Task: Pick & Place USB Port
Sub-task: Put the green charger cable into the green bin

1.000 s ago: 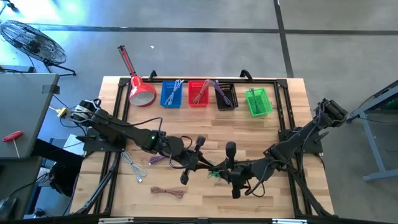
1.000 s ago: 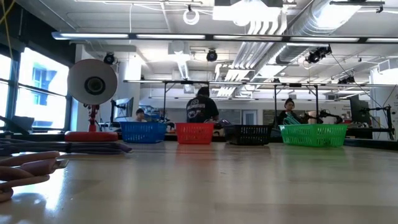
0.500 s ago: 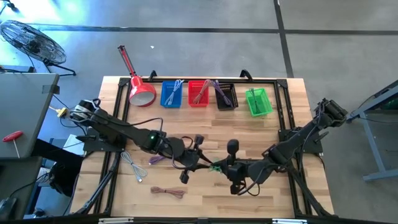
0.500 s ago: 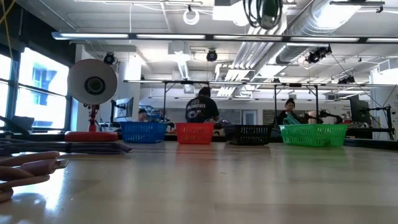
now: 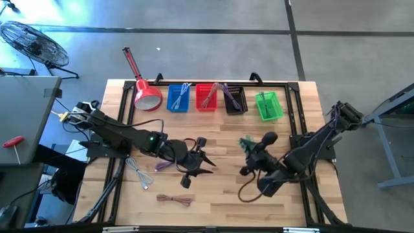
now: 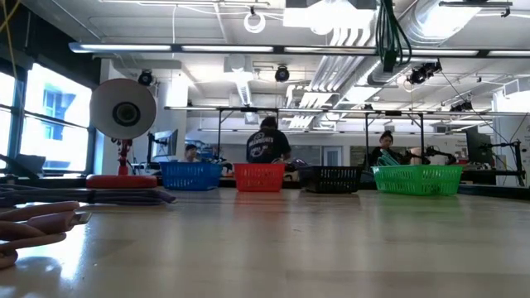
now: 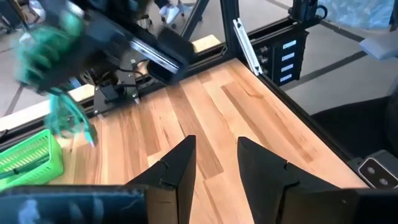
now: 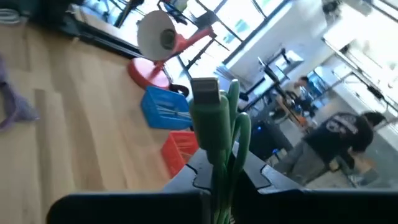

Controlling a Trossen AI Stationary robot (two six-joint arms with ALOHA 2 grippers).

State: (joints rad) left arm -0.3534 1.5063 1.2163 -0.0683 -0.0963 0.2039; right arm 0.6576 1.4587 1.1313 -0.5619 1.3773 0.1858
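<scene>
Now the right pincer [image 5: 248,147] is closed on a green USB cable with a flat metal plug [image 8: 217,127], and it holds this cable up above the wooden surface [image 5: 213,129], near the middle and a little toward the right side; in the low view the cable hangs down as green strands [image 6: 389,33] from the top edge. So the picking step looks done, and what is left, as I judge it, is to carry the cable to the green plastic basket [image 5: 268,105] at the far edge and release it there. The left pincer [image 5: 200,163] is open and holds nothing; it hovers over the surface left of the centre, and in its wrist view the two dark fingers [image 7: 177,171] stand apart over bare wood. I count four small baskets in a row at the far side: a blue plastic basket [image 5: 178,98], a red plastic basket [image 5: 206,97], a black plastic basket [image 5: 235,99] and the green one. Three more cables lie on the surface near the left arm: a purple cable [image 5: 162,166], a white or grey cable [image 5: 138,172] and a brown coiled cable [image 5: 174,199]. One red desk lamp [image 5: 145,92] stands beside the blue basket.
</scene>
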